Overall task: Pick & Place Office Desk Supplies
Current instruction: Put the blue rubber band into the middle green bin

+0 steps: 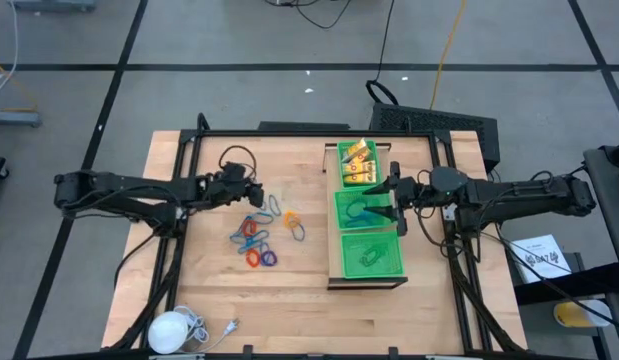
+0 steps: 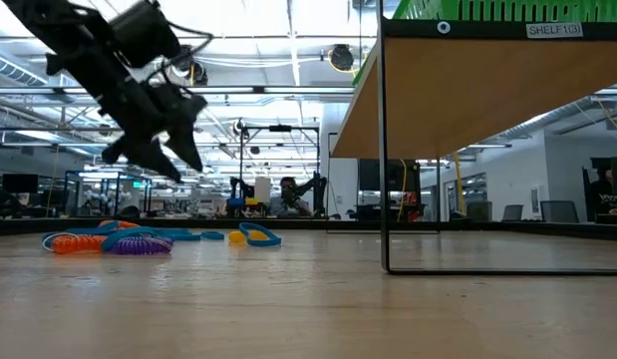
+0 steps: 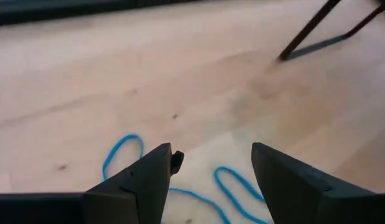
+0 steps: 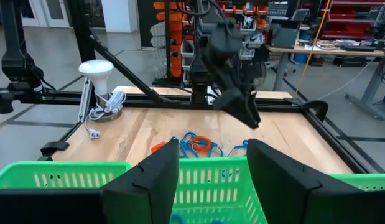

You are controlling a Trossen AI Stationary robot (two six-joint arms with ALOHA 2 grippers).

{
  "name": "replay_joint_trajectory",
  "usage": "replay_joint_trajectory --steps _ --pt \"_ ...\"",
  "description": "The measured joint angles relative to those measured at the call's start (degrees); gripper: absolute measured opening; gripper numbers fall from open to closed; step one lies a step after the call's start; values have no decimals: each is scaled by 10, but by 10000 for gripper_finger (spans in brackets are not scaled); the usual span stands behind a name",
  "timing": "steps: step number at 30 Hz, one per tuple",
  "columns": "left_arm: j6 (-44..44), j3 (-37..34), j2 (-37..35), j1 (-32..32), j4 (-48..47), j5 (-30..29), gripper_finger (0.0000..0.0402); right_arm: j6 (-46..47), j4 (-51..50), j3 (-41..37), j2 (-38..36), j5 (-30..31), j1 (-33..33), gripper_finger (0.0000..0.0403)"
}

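Observation:
Thin blue, orange, red and purple rings point(image 1: 261, 238) lie loose on the wooden table point(image 1: 209, 290). My left gripper point(image 1: 257, 195) hovers open just above their far edge, slanting down; in the left wrist view two blue rings point(image 3: 122, 152) lie on the table below its fingers point(image 3: 148, 180). Yellow packets point(image 1: 356, 163) fill the far green tray. My right gripper point(image 1: 392, 197) stands open and level above the middle green tray point(image 1: 341, 222), where a blue piece point(image 1: 361, 211) lies. Nothing is between either pair of fingers.
Three green mesh trays sit in a row on a raised wooden shelf point(image 2: 458, 90) with thin black legs point(image 2: 384, 199), right of the rings. A white round object with a cord point(image 1: 174, 328) stands at the table's near left corner. A black frame rims the table.

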Motion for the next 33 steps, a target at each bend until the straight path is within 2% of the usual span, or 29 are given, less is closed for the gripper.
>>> replay_joint_trajectory --steps 8,17,26,33 --pt "-40 0 110 37 7 4 223 4 0 0 0 0 0 182" --pt "-43 0 194 74 34 27 223 7 0 0 0 0 0 182" --pt "-34 3 224 87 38 21 223 7 0 0 0 0 0 177" --pt "-34 2 225 89 30 41 216 6 0 0 0 0 0 174"
